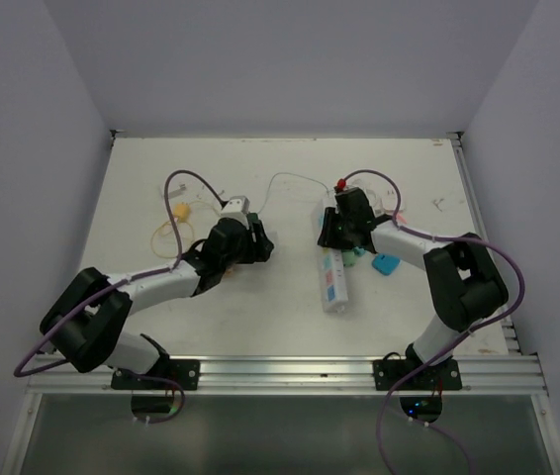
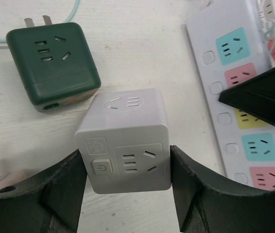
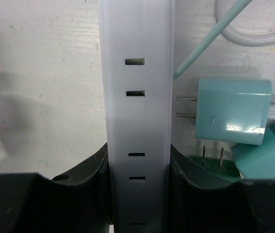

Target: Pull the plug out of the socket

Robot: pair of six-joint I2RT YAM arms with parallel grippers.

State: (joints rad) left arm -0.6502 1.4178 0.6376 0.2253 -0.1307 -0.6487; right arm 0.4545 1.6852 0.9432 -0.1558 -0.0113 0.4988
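The socket is a long white power strip (image 1: pixel 333 282) with pastel outlets, lying lengthwise at centre right. My right gripper (image 1: pixel 341 236) is shut across its far part. In the right wrist view the strip's white slotted side (image 3: pixel 136 73) runs up between my right gripper's (image 3: pixel 137 165) two fingers, which press both edges. My left gripper (image 2: pixel 128 167) is shut on a white cube adapter (image 2: pixel 125 141), which is held above the table apart from the strip (image 2: pixel 234 77). In the top view the left gripper (image 1: pixel 258 242) sits left of the strip.
A dark green adapter (image 2: pixel 52 58) with bare prongs lies just beyond the cube. A teal charger (image 3: pixel 232 111) and a green plug (image 3: pixel 210 162) lie beside the strip. Another white block (image 1: pixel 235 206) and a yellow piece (image 1: pixel 181 211) with thin cords lie at far left.
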